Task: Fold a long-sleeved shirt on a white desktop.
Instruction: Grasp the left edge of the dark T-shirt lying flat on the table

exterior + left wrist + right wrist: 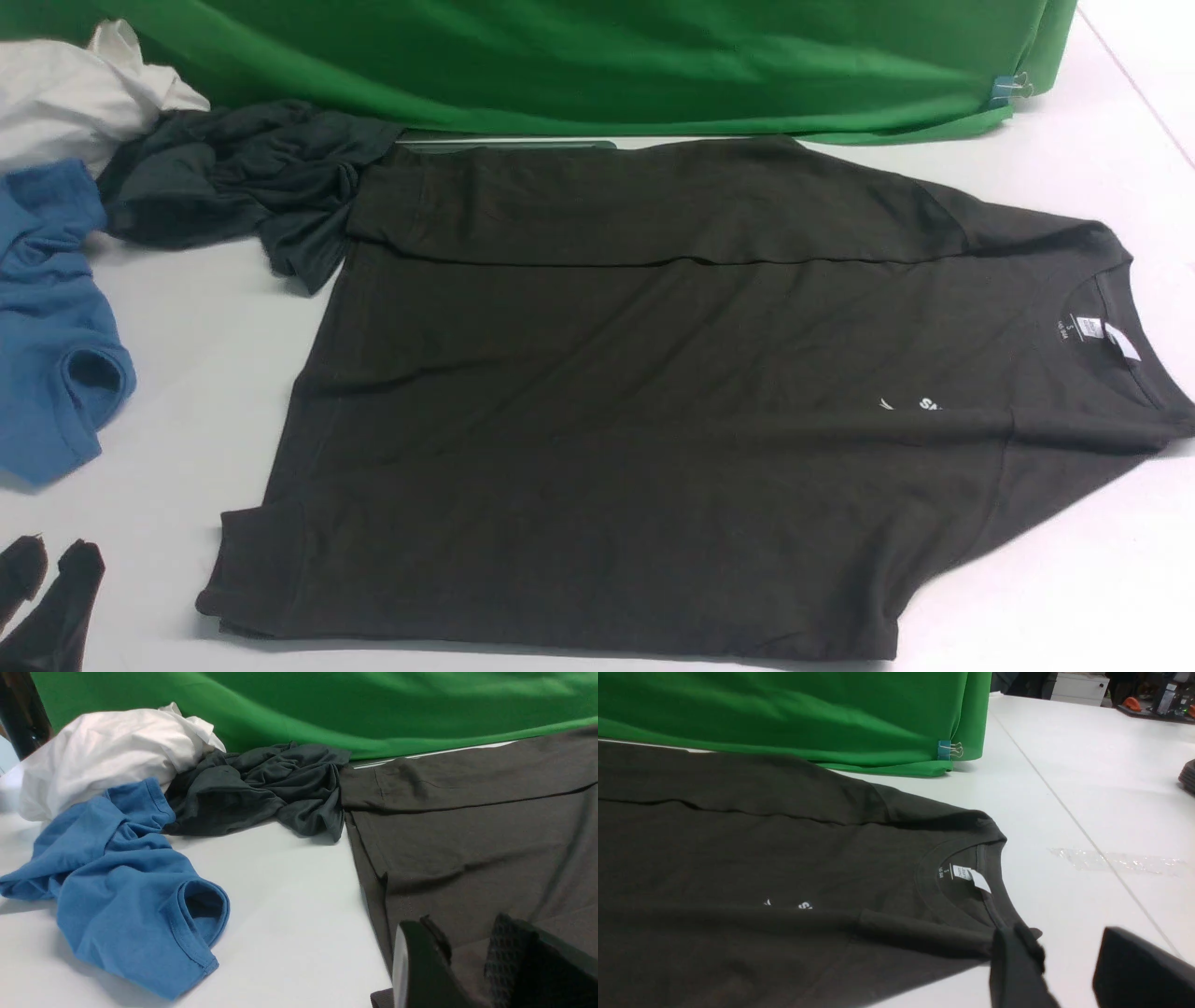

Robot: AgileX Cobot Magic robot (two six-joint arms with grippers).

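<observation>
Shirt (635,401) lies flat on desk (187,373), collar to robot's right, both long sides folded in. L gripper (462,942) by hem, R gripper (1062,952) by shoulder; both part-open, empty. Next, prob.: pinch hem corners, carry toward collar w/o dragging.

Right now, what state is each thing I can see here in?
long-sleeved shirt, flat, sleeves folded in over body.
blue shirt, crumpled.
grey garment, crumpled, touching long-sleeved shirt.
white cloth, bunched.
green backdrop, draped, clipped.
left gripper, open, empty.
right gripper, open, empty.
</observation>
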